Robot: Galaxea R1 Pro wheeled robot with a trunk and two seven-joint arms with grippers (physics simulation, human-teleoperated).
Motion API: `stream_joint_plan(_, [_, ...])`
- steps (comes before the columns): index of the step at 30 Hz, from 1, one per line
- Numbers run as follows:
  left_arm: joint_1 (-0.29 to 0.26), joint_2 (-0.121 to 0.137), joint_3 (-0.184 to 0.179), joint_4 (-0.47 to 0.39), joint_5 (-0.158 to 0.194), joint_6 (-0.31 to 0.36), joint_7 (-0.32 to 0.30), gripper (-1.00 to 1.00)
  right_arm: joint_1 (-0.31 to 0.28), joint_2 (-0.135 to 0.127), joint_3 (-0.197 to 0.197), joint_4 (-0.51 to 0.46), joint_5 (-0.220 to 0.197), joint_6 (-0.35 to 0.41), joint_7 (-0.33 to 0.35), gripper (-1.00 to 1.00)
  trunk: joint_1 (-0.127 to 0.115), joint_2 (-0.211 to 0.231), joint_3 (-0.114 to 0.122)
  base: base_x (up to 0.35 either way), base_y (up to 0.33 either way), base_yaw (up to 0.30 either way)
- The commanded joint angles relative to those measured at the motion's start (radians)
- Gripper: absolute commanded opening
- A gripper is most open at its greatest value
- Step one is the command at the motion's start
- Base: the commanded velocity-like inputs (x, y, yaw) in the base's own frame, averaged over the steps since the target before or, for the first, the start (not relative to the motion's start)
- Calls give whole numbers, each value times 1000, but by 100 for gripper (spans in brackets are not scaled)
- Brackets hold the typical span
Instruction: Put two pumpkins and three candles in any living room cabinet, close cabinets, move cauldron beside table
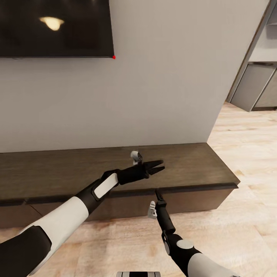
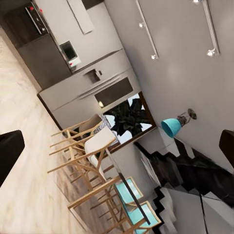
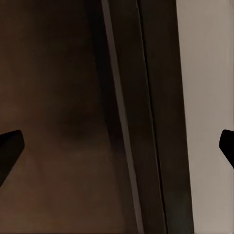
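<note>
The long low dark-brown cabinet (image 1: 192, 163) runs along the grey wall, and its drawer fronts look shut. My left gripper (image 1: 159, 166) hovers open over the cabinet's top near its middle, holding nothing; in the left wrist view its fingertips (image 2: 9, 151) stand far apart. My right gripper (image 1: 157, 192) points at the cabinet's front edge, just under the top lip. It is open and empty, and the right wrist view looks close onto the dark drawer front (image 3: 58, 107). The pumpkins, candles, cauldron and coffee table are out of view.
A dark TV (image 1: 54, 27) hangs on the wall above the cabinet. Light wood floor (image 1: 250, 165) opens to the right toward grey kitchen cupboards (image 1: 254, 84). The left wrist view looks toward wooden chairs (image 2: 87, 156), a fridge (image 2: 92, 87) and a teal lamp (image 2: 170, 126).
</note>
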Motion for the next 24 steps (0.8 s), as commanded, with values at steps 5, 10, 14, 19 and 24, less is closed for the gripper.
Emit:
stream_joint_plan(5, [8,4,1,0,0,0,0,100,3,-7,28,3,2,-12,-7,100,0,0,0,0,0,0])
stream_joint_plan(10, [8,5,1,0,0,0,0,100,3,-8,57,3,3,-13,-8,100,0,0,0,0,0,0])
stream_joint_plan(14, [8,5,0,0,0,0,0,100,3,-8,80,3,2,-13,-8,100,0,0,0,0,0,0])
stream_joint_plan(19, [9,6,1,2,5,0,0,100,3,-8,109,4,2,-13,-7,100,0,0,0,0,0,0])
stream_joint_plan(24, [10,7,1,2,7,0,0,100,3,-8,172,5,1,-12,-5,100,0,0,0,126,-60,0])
